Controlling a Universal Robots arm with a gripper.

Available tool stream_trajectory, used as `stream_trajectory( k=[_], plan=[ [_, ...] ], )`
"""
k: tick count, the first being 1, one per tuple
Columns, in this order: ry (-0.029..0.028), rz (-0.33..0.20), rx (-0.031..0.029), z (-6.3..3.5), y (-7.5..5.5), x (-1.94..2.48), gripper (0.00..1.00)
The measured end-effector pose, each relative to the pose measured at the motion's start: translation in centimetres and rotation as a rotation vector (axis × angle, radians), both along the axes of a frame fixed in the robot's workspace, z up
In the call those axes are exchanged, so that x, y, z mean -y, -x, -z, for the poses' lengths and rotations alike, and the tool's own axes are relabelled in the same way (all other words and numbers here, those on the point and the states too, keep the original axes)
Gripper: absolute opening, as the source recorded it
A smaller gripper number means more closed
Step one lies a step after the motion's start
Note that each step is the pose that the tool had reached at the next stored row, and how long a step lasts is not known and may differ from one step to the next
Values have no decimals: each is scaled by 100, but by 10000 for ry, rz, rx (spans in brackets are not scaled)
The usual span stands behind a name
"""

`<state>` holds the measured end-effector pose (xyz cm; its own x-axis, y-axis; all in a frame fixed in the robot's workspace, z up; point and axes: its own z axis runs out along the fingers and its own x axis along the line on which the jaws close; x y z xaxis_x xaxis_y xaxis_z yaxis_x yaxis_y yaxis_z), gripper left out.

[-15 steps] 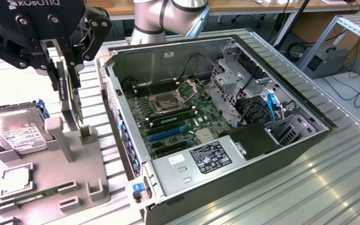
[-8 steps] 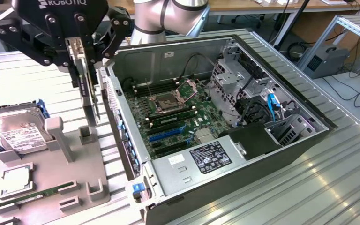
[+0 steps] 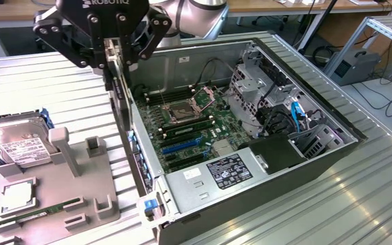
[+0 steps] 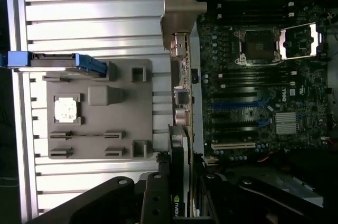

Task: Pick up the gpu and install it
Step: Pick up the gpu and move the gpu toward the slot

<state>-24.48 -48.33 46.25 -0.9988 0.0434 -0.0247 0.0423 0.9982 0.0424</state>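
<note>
My gripper (image 3: pixel 119 62) pinches the gpu (image 3: pixel 128 127) edge-on, over the open case's (image 3: pixel 318 163) wall at the exterior view's left. The wrist view adds its silver bracket (image 4: pixel 182 7), with the card between gray tray (image 4: pixel 100 147) and motherboard (image 4: pixel 253 92).

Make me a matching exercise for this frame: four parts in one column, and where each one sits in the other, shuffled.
1. gpu
2. hard drive
3. RAM stick
4. motherboard

A. standing on edge in slots of the grey fixture
B. inside the open computer case
C. hanging edge-on, clamped in the jaws
D. in a blue bracket on the fixture

Pairs: 1-C, 2-D, 3-A, 4-B.
</note>
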Motion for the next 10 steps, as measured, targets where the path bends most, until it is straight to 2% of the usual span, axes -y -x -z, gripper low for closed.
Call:
stream_trajectory(
  k=[7,10],
  plan=[
    [0,0,0,0,-289,0,27],
    [1,1,-1,-1,-549,0,27]
  ],
)
